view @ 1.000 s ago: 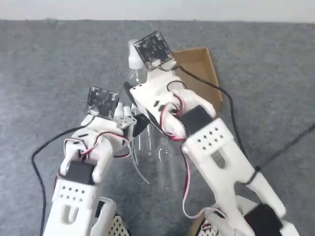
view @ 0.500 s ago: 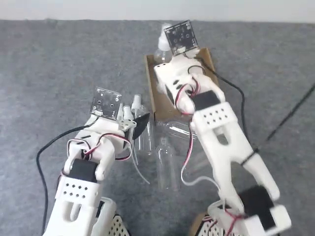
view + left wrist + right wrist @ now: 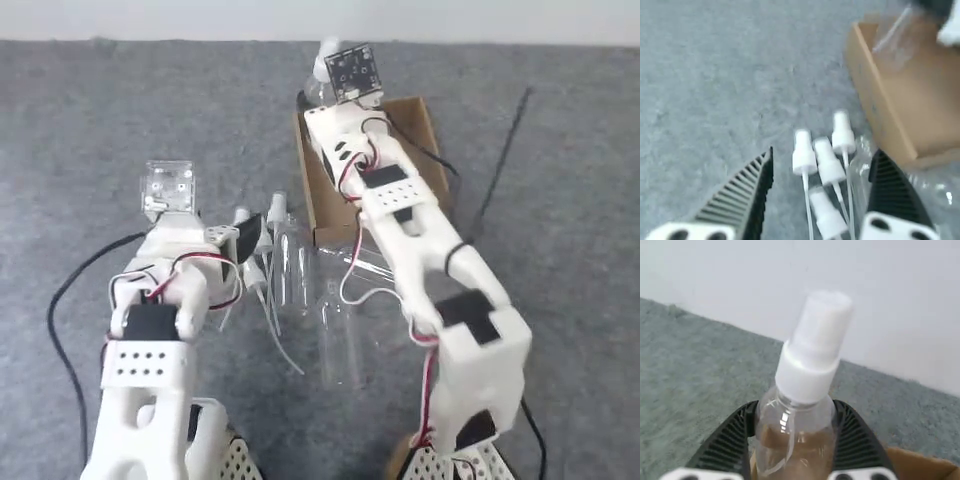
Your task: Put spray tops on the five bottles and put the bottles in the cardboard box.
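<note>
While my right gripper (image 3: 794, 450) is clamped on a capped bottle (image 3: 792, 425) at the far end of the box (image 3: 428, 135), I see my left gripper (image 3: 821, 165) hanging with jaws spread wide above loose spray tops (image 3: 804, 152) on the carpet (image 3: 715, 75), just beside bare bottles (image 3: 340, 335) lying near the box.

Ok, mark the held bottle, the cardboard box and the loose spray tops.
held bottle (image 3: 790, 425), right wrist view, clear shoulder.
cardboard box (image 3: 879, 107), left wrist view, side wall.
loose spray tops (image 3: 826, 157), left wrist view, middle head.
</note>
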You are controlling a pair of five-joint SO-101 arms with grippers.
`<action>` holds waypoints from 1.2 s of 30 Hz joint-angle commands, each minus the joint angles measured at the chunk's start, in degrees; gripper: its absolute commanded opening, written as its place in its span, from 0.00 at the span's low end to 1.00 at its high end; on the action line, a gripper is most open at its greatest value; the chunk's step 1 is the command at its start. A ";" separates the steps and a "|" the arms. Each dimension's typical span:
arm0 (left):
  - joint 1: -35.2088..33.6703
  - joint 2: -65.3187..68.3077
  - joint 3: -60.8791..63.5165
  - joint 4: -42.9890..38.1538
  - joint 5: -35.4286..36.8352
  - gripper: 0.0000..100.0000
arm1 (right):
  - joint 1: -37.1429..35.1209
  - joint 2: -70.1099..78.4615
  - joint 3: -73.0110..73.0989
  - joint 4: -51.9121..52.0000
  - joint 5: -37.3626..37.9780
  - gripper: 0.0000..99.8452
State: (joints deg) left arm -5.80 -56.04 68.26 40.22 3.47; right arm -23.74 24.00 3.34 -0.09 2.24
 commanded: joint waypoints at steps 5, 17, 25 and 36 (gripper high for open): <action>0.00 -5.80 -0.22 -1.14 0.70 0.28 | 2.07 4.88 -7.74 -1.63 0.53 0.01; 0.00 -5.54 -0.22 -1.23 0.70 0.28 | 2.07 9.19 -6.42 -7.69 -2.29 0.01; 0.00 -5.54 -0.22 -1.32 0.62 0.28 | 1.98 9.63 -6.42 -7.52 -2.20 0.03; 0.00 -5.54 -0.13 -1.41 0.62 0.28 | 1.71 9.54 -6.42 -4.62 -2.20 0.21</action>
State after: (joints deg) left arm -5.71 -60.09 68.53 40.22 3.47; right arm -22.42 34.55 -0.44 -5.27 0.48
